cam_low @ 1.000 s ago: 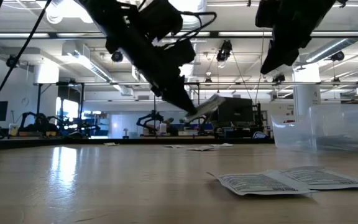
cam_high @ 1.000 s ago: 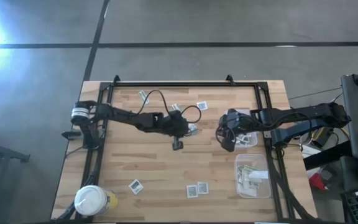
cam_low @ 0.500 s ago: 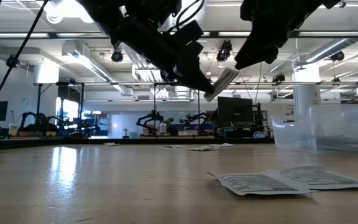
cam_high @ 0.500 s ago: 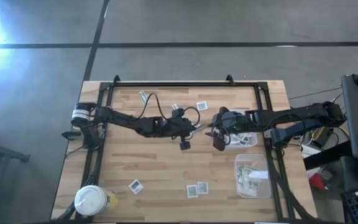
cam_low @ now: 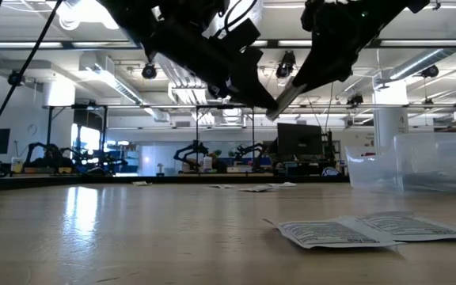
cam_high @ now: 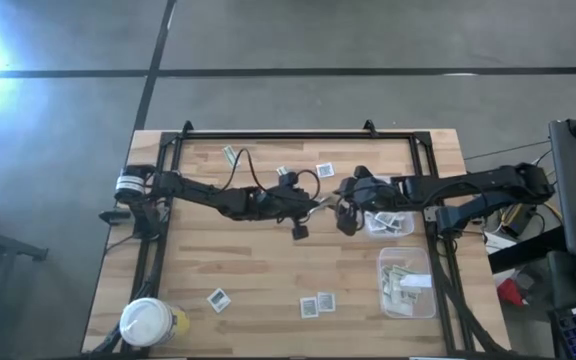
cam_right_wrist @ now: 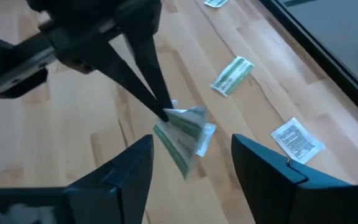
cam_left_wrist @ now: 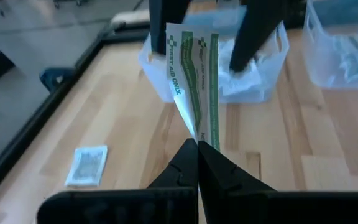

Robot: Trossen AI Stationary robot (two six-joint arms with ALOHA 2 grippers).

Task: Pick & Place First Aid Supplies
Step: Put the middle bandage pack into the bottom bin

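Some supplies are already stowed: packets are seen in the far tub (cam_high: 390, 222) and in the near tub (cam_high: 406, 283) at the right side of the worktop (cam_high: 258, 270). Much is left. In the high view, loose white packets lie near the front edge, one (cam_high: 218, 298) to the left and a pair (cam_high: 317, 303) at the middle, and further packets (cam_high: 325, 170) lie toward the back edge. A green strip (cam_right_wrist: 232, 76) and a white packet (cam_right_wrist: 297, 139) on the wood are also shown in the right wrist view. The task is judged to be partly done, with a hand-over between the arms in progress.

The left gripper (cam_left_wrist: 197, 163) is clamped on one end of a green-and-white strip (cam_left_wrist: 196, 87), which is held in the air above the middle of the worktop, just beside the far tub. The strip projects forward from the closed fingertips toward the right arm.

The right gripper (cam_right_wrist: 191, 158) stands apart, about half open. Its fingers (cam_right_wrist: 129, 174) are placed one on each side of the free end of the held strip, without contact as far as can be seen. In the low view, both grippers meet at the strip well above the surface.

A white-lidded jar (cam_high: 146, 322) stands at the front left corner.
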